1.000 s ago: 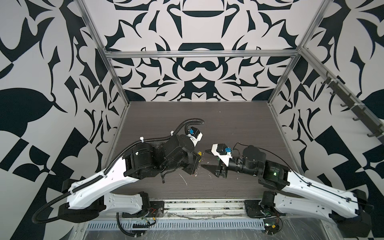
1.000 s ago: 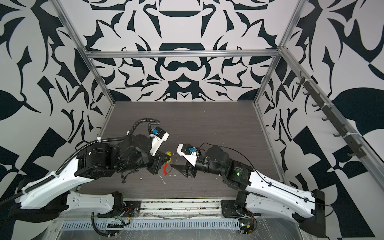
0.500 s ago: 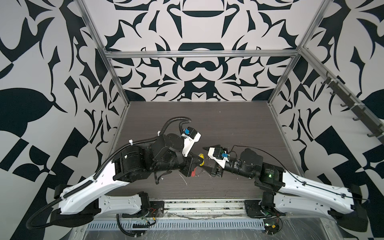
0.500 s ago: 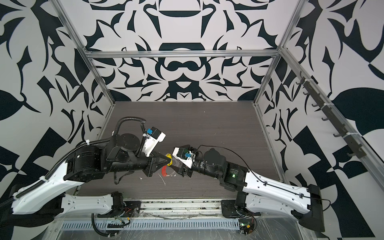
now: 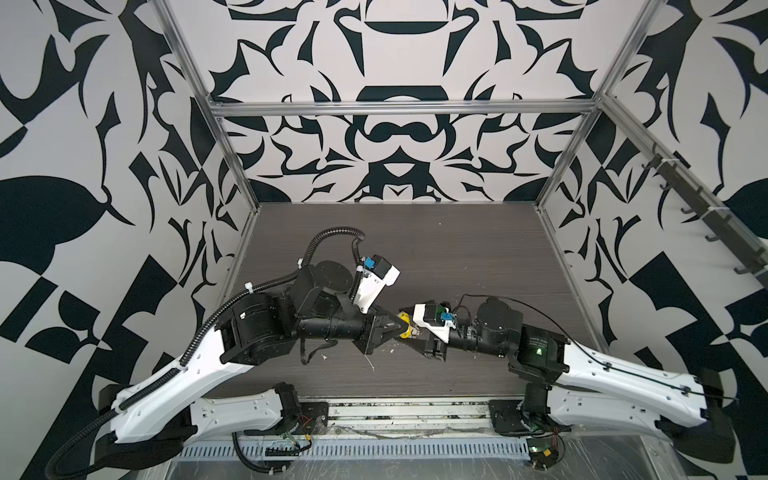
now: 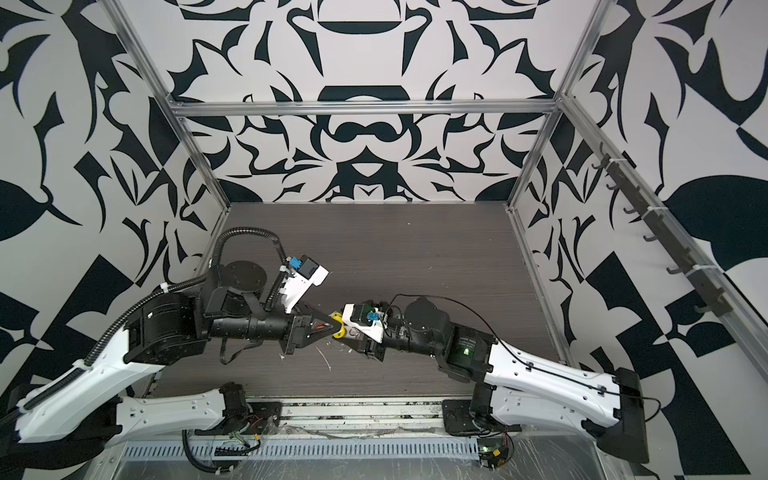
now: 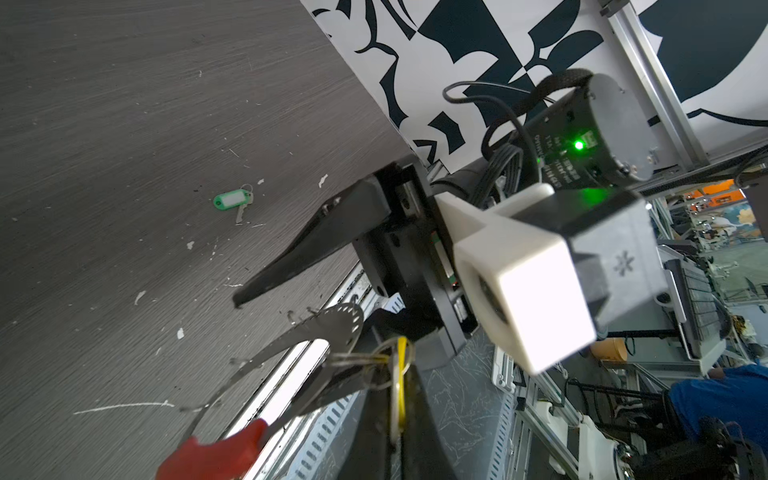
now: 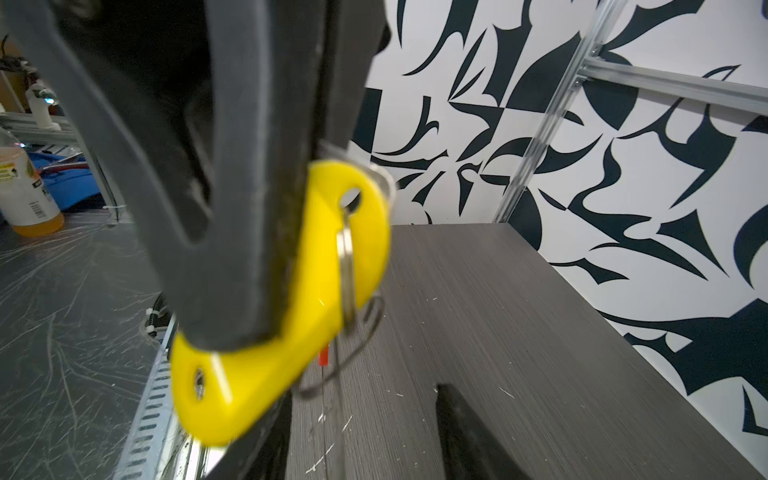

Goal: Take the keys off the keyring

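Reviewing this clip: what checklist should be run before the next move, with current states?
1. Left pincer shut on the yellow-tagged key: ok.
2. Green-tagged key off, lying on the table: ok.
3. Yellow-tagged key free of the keyring: not ok, threaded.
4. Right pincer open at the key: ok.
5. Right pincer contact with the keyring: cannot tell.

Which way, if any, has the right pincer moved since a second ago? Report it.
Yes. In a top view the right pincer has shifted left, away from the right wall's rail toward the white scratch.
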Tool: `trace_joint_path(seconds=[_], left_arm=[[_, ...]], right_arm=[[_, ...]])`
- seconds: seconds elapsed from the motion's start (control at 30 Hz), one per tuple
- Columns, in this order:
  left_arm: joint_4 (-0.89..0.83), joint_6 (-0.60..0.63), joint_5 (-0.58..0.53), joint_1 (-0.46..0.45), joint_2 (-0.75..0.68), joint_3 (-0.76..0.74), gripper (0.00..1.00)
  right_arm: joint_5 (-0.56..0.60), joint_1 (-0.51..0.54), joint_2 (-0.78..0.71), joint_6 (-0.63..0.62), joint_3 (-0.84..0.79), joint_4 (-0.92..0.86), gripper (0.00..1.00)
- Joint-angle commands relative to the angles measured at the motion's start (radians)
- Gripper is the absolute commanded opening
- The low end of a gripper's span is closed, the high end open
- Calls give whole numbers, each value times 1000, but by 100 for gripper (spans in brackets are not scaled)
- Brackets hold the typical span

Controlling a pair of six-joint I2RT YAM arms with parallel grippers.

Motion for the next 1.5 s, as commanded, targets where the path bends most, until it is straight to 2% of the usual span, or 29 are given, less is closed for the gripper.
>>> trace_joint_path(seconds=[0.0,0.1,0.27,0.3,0.4,0.53,0.67,0.77,1.0,1.47], left_arm=[[23,3,48,6,3,-13,0],[33,-7,49,8,-6,-26,0],[65,-28,52,16,-21,-56,0],[67,-29,52,17,-24,-60,0],[63,-22,55,22,-35,-70,0],[62,-9,62,34,-65,-95,0],[80,2,69,51,-104,-131,8],[52,15,69,72,-108,-134,9],[9,41,55,104,-106,-131,8],[-37,80,-6,111,-111,-104,6]], right_arm=[[-35,4,-7,16,44,26,53],[-39,5,-22,18,48,25,46],[-48,5,-37,43,47,5,3],[-50,5,-39,47,46,1,0],[-68,4,-46,75,50,-27,0],[-101,4,-48,82,99,-169,0],[-139,4,-45,87,132,-279,0],[-157,5,-45,91,143,-323,0],[-205,5,-33,91,157,-363,0],[-215,4,-19,91,165,-385,0]])
